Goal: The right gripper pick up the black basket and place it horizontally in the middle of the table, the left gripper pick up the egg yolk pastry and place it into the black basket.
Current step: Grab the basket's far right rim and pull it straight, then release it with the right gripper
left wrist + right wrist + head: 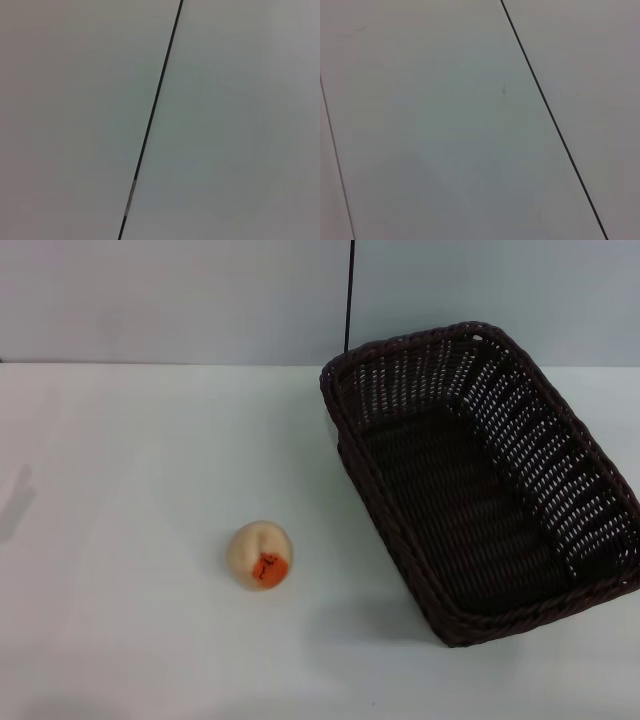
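Basket (480,480), black wicker, on desk (130,460), right side, set at a slant. Pastry (261,555), loose on desk, left of basket, apart. Grippers: neither in view, fingers cannot be told.

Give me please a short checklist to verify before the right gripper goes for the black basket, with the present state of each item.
1. Black basket inside is empty: ok, only weave shows.
2. Basket stands upright on the table, opening up: ok.
3. Basket lies horizontally in the middle: not ok, it sits at the right side, turned at an angle.
4. Egg yolk pastry is apart from the basket: ok, bare table lies between them.
5. Right gripper position and fingers: cannot tell, it appears in no view.
6. Left gripper position: cannot tell, it appears in no view.
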`<state>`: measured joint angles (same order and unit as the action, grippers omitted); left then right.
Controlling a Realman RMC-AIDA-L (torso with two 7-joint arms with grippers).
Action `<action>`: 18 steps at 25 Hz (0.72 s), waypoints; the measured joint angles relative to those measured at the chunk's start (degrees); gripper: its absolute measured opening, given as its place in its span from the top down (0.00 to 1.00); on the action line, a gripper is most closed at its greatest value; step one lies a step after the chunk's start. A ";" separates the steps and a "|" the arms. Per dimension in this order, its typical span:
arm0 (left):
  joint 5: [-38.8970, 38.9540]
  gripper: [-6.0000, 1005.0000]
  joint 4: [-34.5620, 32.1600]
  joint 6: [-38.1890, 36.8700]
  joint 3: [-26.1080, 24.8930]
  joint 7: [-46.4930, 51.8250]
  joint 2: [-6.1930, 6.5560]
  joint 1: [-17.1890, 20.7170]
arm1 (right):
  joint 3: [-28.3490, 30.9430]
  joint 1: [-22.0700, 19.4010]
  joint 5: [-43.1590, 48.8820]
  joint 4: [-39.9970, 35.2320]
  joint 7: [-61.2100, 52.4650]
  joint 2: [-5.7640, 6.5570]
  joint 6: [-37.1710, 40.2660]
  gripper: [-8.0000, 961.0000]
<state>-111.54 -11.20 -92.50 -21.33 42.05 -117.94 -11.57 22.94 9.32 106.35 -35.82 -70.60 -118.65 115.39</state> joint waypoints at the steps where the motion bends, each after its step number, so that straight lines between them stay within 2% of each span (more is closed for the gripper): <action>1: 0.00 0.17 0.00 0.00 0.00 0.00 0.00 0.00 | 0.00 0.00 -0.01 0.08 0.17 0.00 -0.02 0.23; 7: -0.10 0.17 0.04 1.12 0.00 0.03 -0.10 -1.15 | -0.56 0.00 0.47 -0.54 -0.10 0.12 -0.14 0.23; 10: -0.11 0.17 0.04 1.46 0.05 0.04 -0.10 -1.48 | -3.10 0.66 1.23 -4.94 -5.18 0.60 -1.02 0.23; 12: -0.11 0.17 0.04 1.52 0.06 0.04 -0.06 -1.78 | -5.86 1.76 1.30 -11.35 -11.92 0.86 -1.94 0.23; 13: -0.11 0.17 0.03 1.60 0.06 0.03 -0.03 -1.93 | -9.63 3.02 1.68 -20.27 -20.46 0.95 -2.83 0.23; 14: -0.11 0.17 0.03 1.60 0.06 0.03 -0.03 -1.93 | -9.63 3.02 1.68 -20.27 -20.46 0.95 -2.83 0.23; 16: -0.11 0.17 0.03 1.78 0.06 -0.06 -0.03 -2.14 | -14.26 4.28 3.41 -29.81 -28.82 1.20 -3.72 0.23; 17: -0.11 0.17 0.03 1.85 0.08 -0.08 -0.02 -2.22 | -17.13 5.11 4.94 -34.98 -33.63 1.57 -4.11 0.23; 18: -0.10 0.17 0.03 1.91 0.39 -0.06 -0.01 -2.32 | -21.26 6.75 8.08 -42.32 -41.20 2.43 -4.19 0.23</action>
<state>-111.64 -11.17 -90.59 -20.94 41.98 -117.95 -13.89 1.67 16.06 114.43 -78.14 -111.81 -116.22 111.20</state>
